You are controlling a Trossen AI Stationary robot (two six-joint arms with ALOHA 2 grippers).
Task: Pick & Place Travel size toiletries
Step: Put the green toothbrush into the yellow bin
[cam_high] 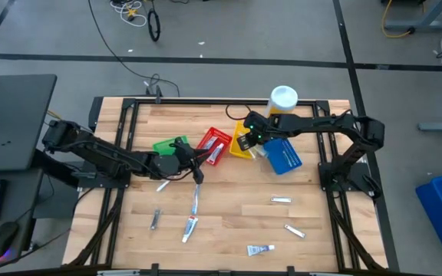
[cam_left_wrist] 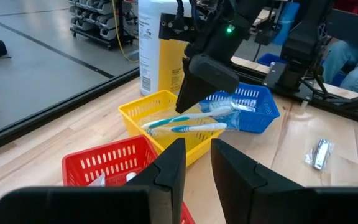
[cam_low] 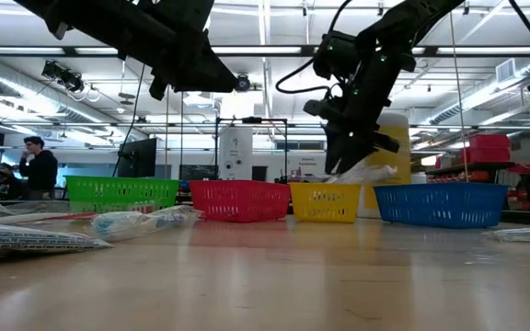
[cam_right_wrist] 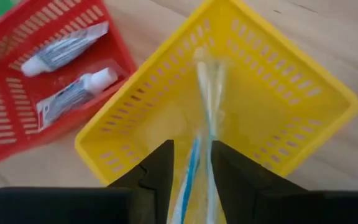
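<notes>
Right hand [cam_high: 250,142]: opening, having let go of a wrapped toothbrush pack [cam_left_wrist: 191,122], two brushes with blue-and-white handles in clear film, the pack resting in the yellow bin [cam_right_wrist: 253,118] and over its rim; judged just released into that bin, which looks empty beneath it. Left hand [cam_high: 176,162]: poised above the desk [cam_high: 236,222] near the green bin [cam_high: 166,145], fingers [cam_left_wrist: 169,171] a narrow gap apart and holding nothing visible; judged idle or between picks. Bins, in a row across the desk's far half: green at 9 o'clock of the red bin [cam_high: 214,143], yellow at 3 o'clock of red, blue bin [cam_high: 285,157] at 3 o'clock of yellow. Red bin holds two white toothpaste tubes [cam_right_wrist: 67,50], which suggests sorting by kind, tubes in red, brushes in yellow. Blue bin shows some clear-wrapped stock in the left wrist view; kind not told. Tall yellow bottle [cam_high: 282,100] with white cap stands at 12 o'clock of the blue bin, outside the sort. Loose toiletries on the near half of the desk, well apart from the bins: a long brush pack [cam_high: 196,198] at 6 o'clock of the left hand, a red-ended tube [cam_high: 189,228] below it, a small dark-tipped item [cam_high: 156,219] at 9 o'clock of that, and three small silvery packets [cam_high: 281,200] toward 4 o'clock. Task judged partly done.
</notes>
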